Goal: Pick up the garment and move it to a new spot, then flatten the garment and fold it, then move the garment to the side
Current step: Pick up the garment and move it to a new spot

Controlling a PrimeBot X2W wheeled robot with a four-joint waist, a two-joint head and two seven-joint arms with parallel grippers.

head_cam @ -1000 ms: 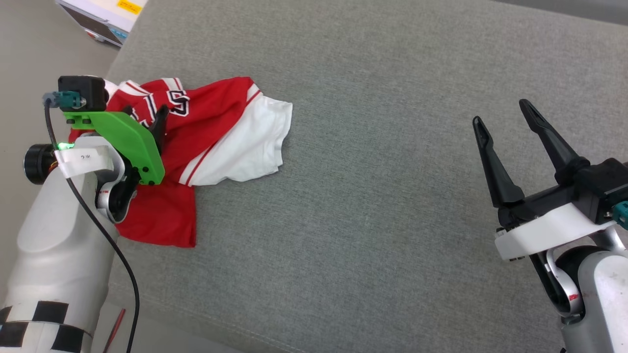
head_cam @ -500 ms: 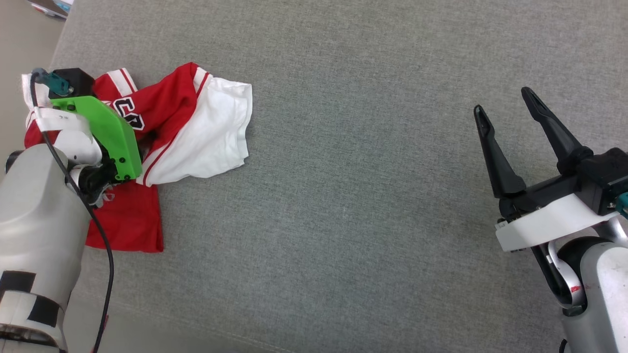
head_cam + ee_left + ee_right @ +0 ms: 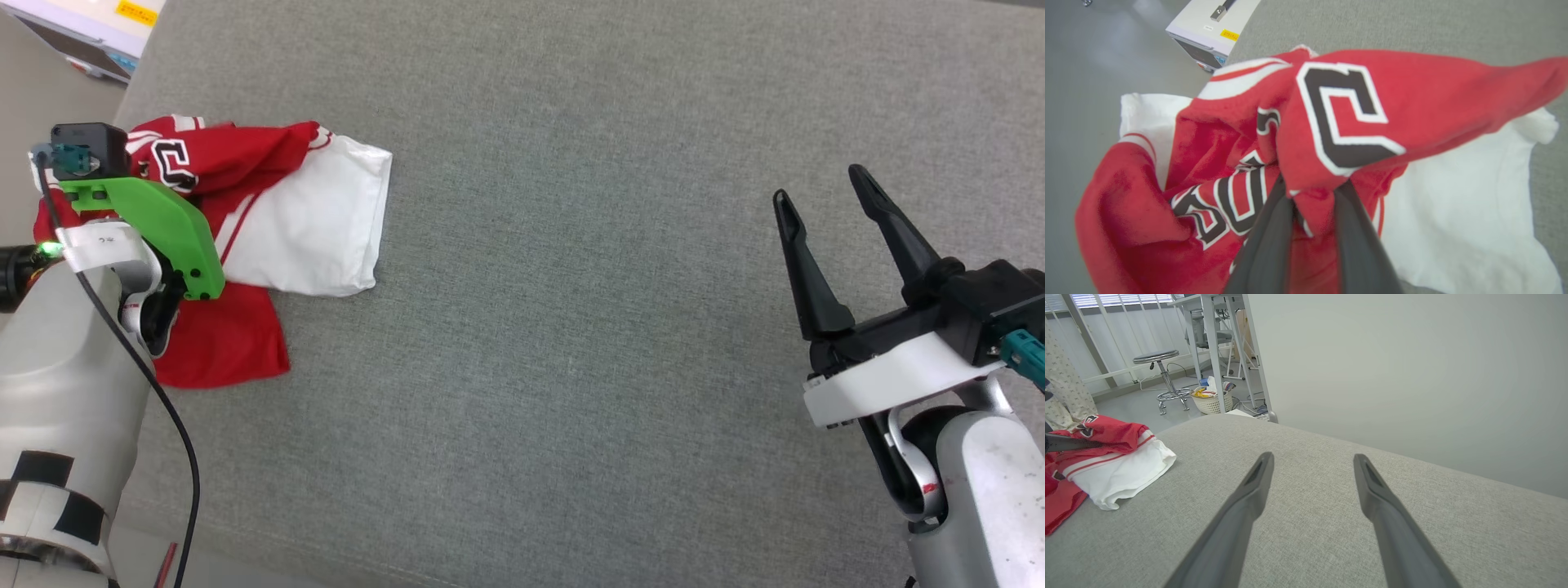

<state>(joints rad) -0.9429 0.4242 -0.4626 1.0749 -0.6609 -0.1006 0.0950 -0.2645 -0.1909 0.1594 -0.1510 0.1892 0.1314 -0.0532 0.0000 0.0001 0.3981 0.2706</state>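
The left tool (image 3: pixel 1310 185) is closed on a raised fold of the shirt (image 3: pixel 1412 90). The left wrist view shows both dark fingers (image 3: pixel 1271 237) pinching red cloth just under a black, white-edged character. More lettering is crumpled at lower left and a white sleeve spreads at right. In the head view those fingers are hidden under a green bracket (image 3: pixel 167 233) at the left of the frame. There the shirt lies bunched at the upper left of the grey fabric surface (image 3: pixel 571 327), near its edge. The right tool (image 3: pixel 818 184) stands wide open at lower right, well apart from the shirt. The right wrist view adds the room beyond, with a stool (image 3: pixel 1156 357) and a basket (image 3: pixel 1210 402). A white box (image 3: pixel 1212 28) lies past the surface's edge.
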